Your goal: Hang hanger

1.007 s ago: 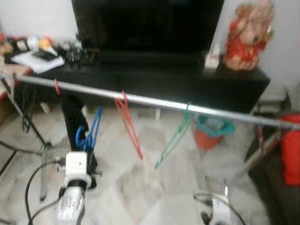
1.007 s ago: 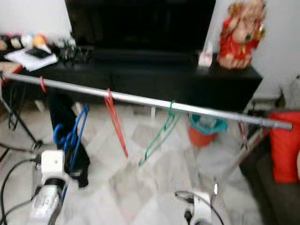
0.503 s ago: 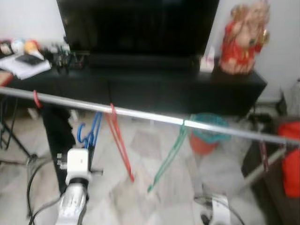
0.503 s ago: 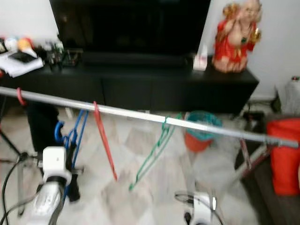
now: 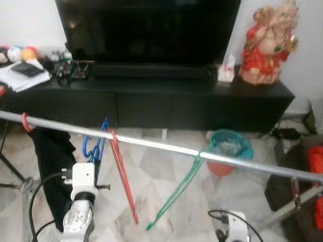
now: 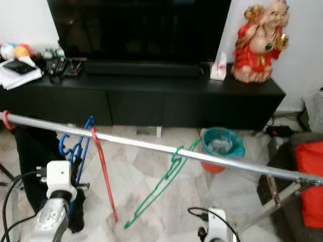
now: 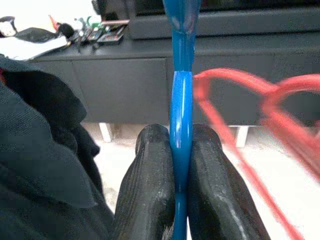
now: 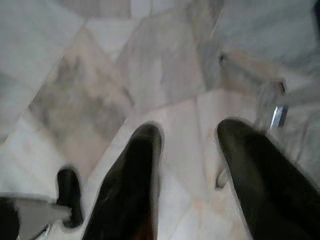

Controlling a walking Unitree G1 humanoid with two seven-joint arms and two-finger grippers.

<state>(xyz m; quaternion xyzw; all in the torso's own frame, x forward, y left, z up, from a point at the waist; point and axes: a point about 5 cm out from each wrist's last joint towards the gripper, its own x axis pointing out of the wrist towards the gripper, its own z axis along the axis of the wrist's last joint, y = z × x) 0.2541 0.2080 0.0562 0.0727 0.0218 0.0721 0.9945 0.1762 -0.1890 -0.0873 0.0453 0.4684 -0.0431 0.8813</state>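
At the rail's (image 5: 151, 144) left end a red clip (image 5: 24, 122) and a black cloth (image 5: 50, 161) hang. Just right of them the left hand (image 7: 180, 165) is clamped on the blue hanger (image 5: 96, 143), whose hook has come in close to the rail since a second ago; it is near hooking, I judge, though I cannot tell if it is over the rail yet. Touching distance to its right hangs a red hanger (image 5: 121, 176), a tight edge to mind. Further along, a green hanger (image 5: 176, 191) dangles; between these two the rail is bare, as is its right stretch. The right hand (image 8: 187, 170) hangs low, fingers apart, over the floor (image 5: 166, 171).
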